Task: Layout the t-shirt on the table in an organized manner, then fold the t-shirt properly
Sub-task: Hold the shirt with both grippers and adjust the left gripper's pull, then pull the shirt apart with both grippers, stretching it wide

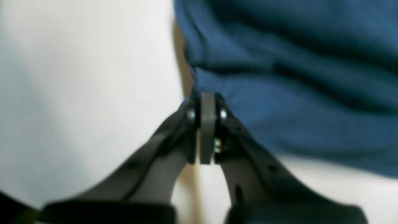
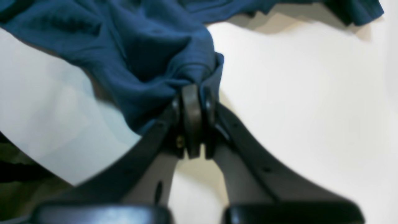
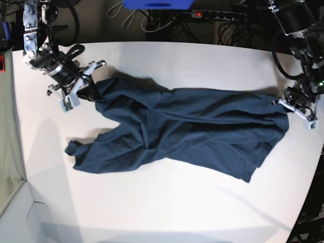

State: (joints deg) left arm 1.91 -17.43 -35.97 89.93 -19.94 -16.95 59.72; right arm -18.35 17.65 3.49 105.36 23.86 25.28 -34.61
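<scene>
White and matte, the tabletop [image 3: 167,207] fills the base view, its far edge curved, with dark cables and a power strip [image 3: 217,15] behind it; the shirt [image 3: 187,131] lies stretched across the middle, dark navy and rumpled, running from upper left to right in that view; a sleeve [image 3: 76,149] curls loose at the lower left, resting on the tabletop; the right gripper [image 3: 86,88], at the base view's left, is clenched on a bunched corner of the shirt; in the right wrist view its jaws meet around a gathered knot of cloth [image 2: 199,74], folds fanning away up and to the left; the left gripper [image 3: 288,104], at the base view's right, pinches the opposite edge of the shirt; in the left wrist view, which is blurred, its jaws are closed together with the blue cloth edge [image 1: 199,90] caught at their tips and the fabric spreading up and right in soft ridges; between the two grippers the shirt hangs in long creases, partly lying on the tabletop; how much of it is lifted cannot be told.
</scene>
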